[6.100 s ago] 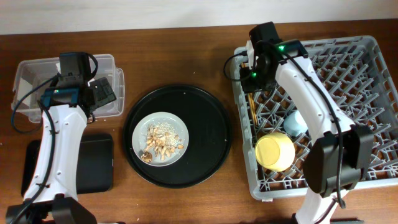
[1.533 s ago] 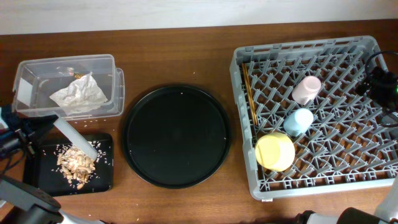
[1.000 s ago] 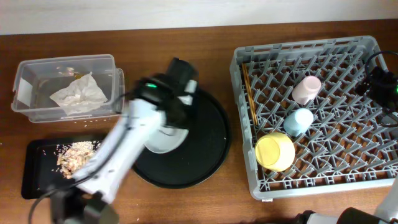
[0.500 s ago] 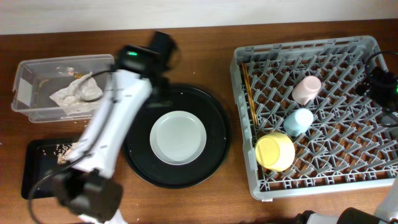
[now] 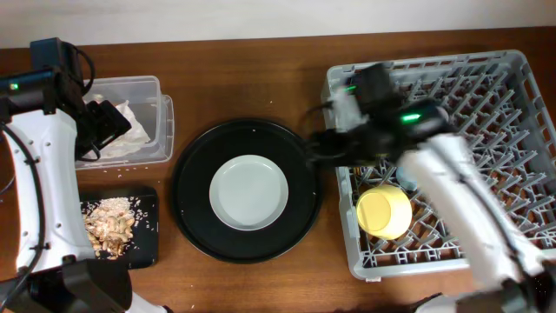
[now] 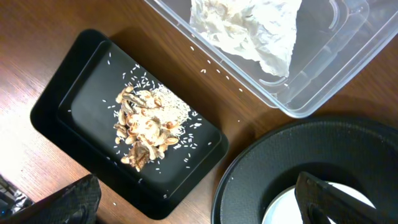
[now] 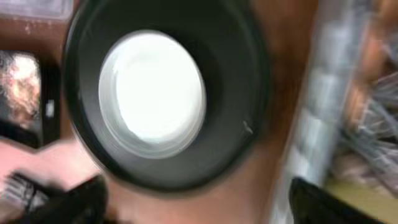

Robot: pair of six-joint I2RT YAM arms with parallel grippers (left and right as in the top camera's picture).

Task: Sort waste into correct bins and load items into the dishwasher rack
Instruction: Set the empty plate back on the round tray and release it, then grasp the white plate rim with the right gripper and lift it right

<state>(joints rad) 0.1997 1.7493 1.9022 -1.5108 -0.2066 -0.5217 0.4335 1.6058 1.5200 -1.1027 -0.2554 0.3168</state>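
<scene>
The grey plate (image 5: pixel 248 192) lies bare in the middle of the round black tray (image 5: pixel 280 143). The right gripper (image 5: pixel 314 149) hangs over the tray's right rim, blurred, fingers spread and empty. The left gripper (image 5: pixel 106 129) hangs over the clear tub (image 5: pixel 148 87), splayed wide, holding nothing

Plate (image 5: pixel 248 192): grey, empty, left of my rack (image 5: pixel 508 65).
Scraps (image 5: pixel 109 222): tan heap in black tray (image 5: pixel 149 248).
Wrapper (image 6: pixel 249 31): crumpled white, in tub (image 6: pixel 323 74).
Bowl (image 5: pixel 384 213): yellow, in rack.
</scene>
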